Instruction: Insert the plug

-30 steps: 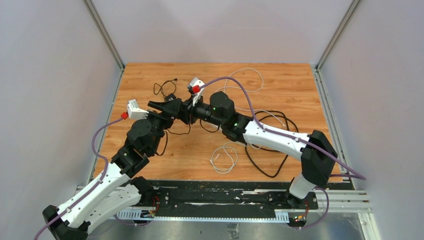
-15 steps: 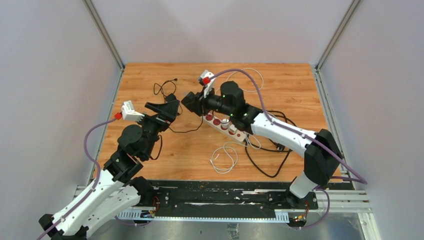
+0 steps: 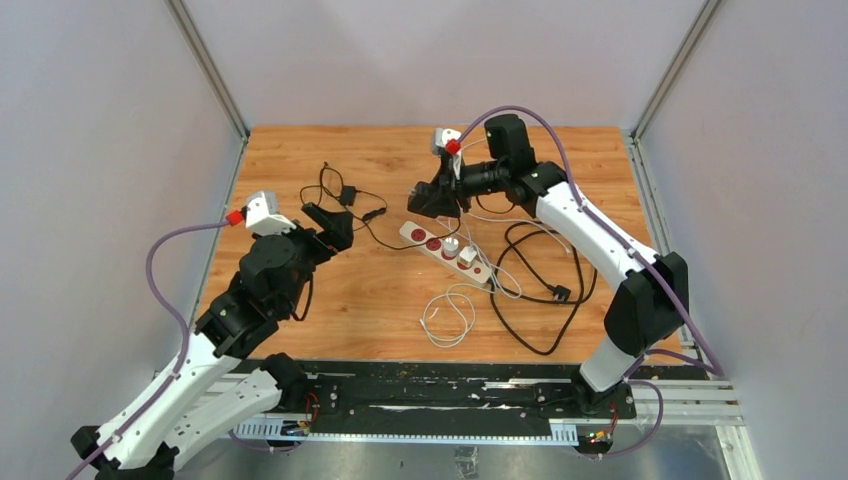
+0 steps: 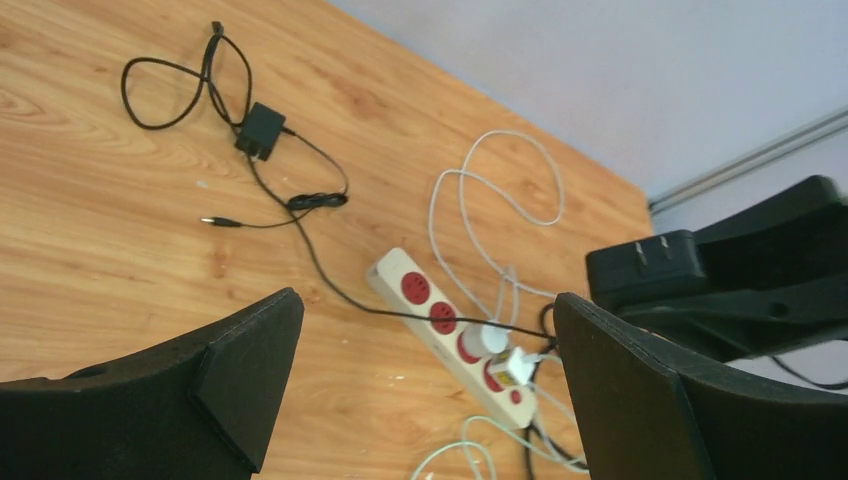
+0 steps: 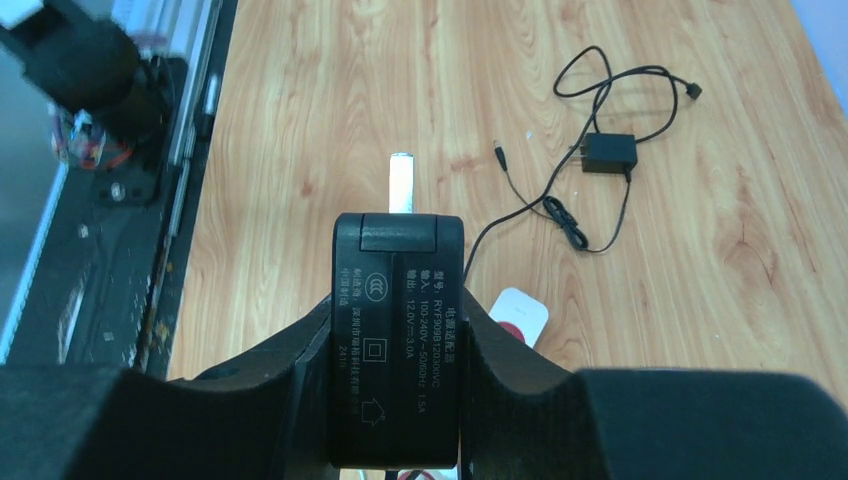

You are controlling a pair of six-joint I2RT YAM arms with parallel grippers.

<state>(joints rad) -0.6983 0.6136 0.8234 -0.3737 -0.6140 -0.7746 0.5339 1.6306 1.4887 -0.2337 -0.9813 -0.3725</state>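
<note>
A white power strip (image 3: 446, 251) with red sockets lies on the wooden table; two white plugs sit in its right half. It also shows in the left wrist view (image 4: 440, 317) and, partly, in the right wrist view (image 5: 518, 312). My right gripper (image 3: 432, 197) is shut on a black power adapter (image 5: 398, 340), held in the air behind the strip's left end, one metal prong (image 5: 401, 182) pointing left. The adapter also shows in the left wrist view (image 4: 642, 265). My left gripper (image 3: 325, 226) is open and empty, left of the strip (image 4: 428, 300).
A small black charger (image 3: 348, 194) with thin black cable lies behind the left gripper; it also shows in the right wrist view (image 5: 609, 153). A white cable coil (image 3: 448, 316) lies near the strip. Black cable loops (image 3: 535, 300) lie to the right. Grey walls surround the table.
My right arm swung back and to the right with the adapter, uncovering the power strip. My left arm drew back to the left, away from the right gripper.
</note>
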